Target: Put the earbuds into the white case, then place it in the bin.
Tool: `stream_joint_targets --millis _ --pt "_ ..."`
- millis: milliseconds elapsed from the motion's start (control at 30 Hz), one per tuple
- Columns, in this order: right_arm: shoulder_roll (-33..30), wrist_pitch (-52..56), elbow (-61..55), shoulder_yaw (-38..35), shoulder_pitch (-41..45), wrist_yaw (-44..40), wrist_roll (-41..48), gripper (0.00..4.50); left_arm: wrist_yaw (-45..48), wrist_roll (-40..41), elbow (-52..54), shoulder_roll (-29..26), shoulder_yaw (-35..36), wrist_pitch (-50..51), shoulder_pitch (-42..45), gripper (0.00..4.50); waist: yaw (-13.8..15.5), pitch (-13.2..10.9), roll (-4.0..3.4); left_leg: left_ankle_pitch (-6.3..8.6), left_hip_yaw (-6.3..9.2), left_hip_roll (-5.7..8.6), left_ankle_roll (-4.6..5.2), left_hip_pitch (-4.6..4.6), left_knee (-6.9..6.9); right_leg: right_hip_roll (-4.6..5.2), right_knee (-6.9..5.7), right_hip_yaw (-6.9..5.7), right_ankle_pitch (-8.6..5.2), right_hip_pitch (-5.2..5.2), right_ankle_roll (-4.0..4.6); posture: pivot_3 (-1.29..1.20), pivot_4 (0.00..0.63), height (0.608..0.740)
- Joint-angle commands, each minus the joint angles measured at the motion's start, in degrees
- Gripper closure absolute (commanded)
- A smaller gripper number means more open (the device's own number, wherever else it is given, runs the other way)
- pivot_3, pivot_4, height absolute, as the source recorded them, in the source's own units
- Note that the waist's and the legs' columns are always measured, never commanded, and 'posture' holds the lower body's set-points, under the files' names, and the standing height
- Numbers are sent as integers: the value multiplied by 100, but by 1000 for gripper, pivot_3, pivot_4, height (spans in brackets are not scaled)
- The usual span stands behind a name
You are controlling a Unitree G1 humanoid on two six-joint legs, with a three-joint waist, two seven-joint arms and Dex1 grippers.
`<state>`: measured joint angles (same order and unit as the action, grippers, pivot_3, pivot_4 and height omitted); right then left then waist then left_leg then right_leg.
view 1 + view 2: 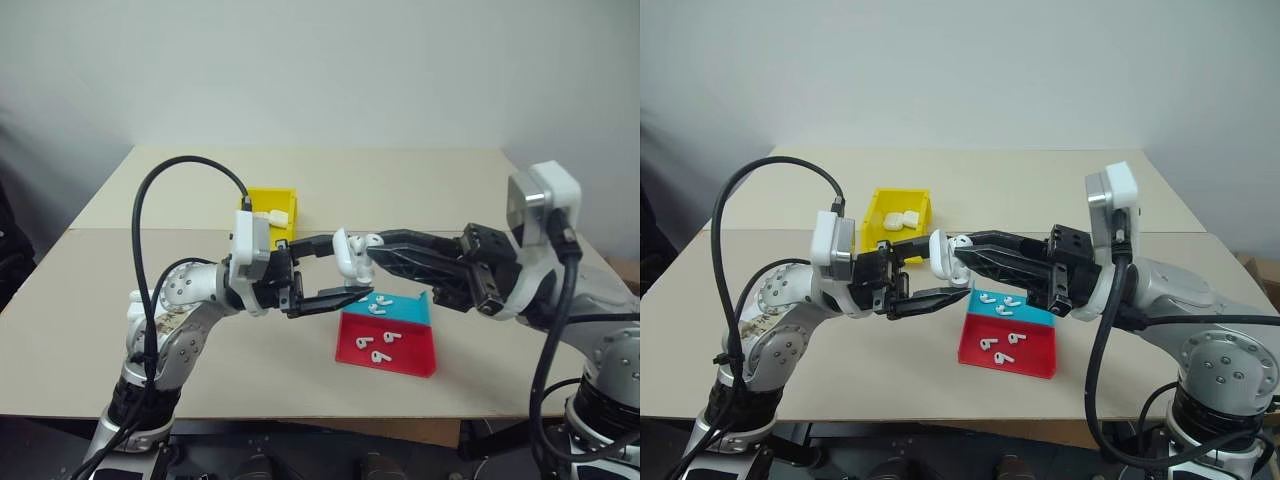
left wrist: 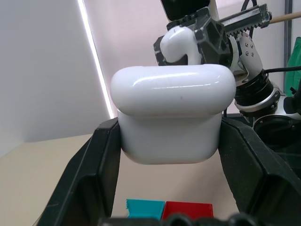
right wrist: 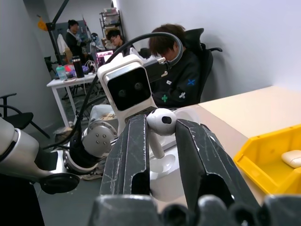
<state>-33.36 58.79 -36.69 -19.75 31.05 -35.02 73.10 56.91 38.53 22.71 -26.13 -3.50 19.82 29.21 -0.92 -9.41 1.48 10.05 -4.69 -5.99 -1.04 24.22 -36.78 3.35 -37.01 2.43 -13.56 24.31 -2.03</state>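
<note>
Left wrist view gives us the closest look at the white case (image 2: 173, 113): a glossy, rounded block of smooth plastic, its lid seam running across the middle, clamped between the two matte black fingers (image 2: 89, 174) of the left gripper (image 1: 335, 270). Just past its lid we see one earbud (image 2: 178, 44), shiny and bulbous with a short stem, pinched between the ridged black fingers (image 3: 134, 150) of the right gripper (image 1: 958, 256). From the head we see both grippers meet in mid-air above the surface (image 1: 80, 330), the earbud right against the case's top.

Below them lies a flat tray (image 1: 400, 355), teal at the far strip and red over the rest, with a shallow lip. We count six more loose earbuds on it (image 1: 380, 310): three on the teal part and three on the red.

Farther back stands the bin (image 1: 880, 205), bright yellow plastic with upright walls, and in it we count two more white cases (image 1: 900, 221), side by side. The surface itself is pale tan board, matte, with a seam running across it. In the right wrist view we also see three people (image 3: 176, 66) seated at desks behind the robot.
</note>
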Motion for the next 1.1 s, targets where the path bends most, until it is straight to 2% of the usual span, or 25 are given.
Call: stream_joint_targets --millis 33,600,700,1100 --pt "-150 -347 -176 108 -73 -37 87 3840 -24 48 154 41 80 -115 15 1713 -2 0 0 0 0 0 0 0 0 0 1 0 0 0 0 0 150 740" --pt "-529 -1143 -252 541 -482 -295 -289 3840 -68 29 168 145 65 -96 23 1713 6 -1 1 0 0 0 0 2 0 0 7 0 -5 0 -6 0 150 740" --pt "-621 -1266 -369 713 -555 -314 -613 2910 -81 29 152 157 72 -87 30 1713 7 -1 1 0 0 0 0 3 0 1 12 0 -6 0 -5 0 150 740" --pt "-898 -1644 -296 714 -754 -578 -861 2910 -52 31 135 76 109 -101 -4 1713 10 -1 2 0 -1 0 0 4 0 1 16 0 -8 0 -1 0 150 740"
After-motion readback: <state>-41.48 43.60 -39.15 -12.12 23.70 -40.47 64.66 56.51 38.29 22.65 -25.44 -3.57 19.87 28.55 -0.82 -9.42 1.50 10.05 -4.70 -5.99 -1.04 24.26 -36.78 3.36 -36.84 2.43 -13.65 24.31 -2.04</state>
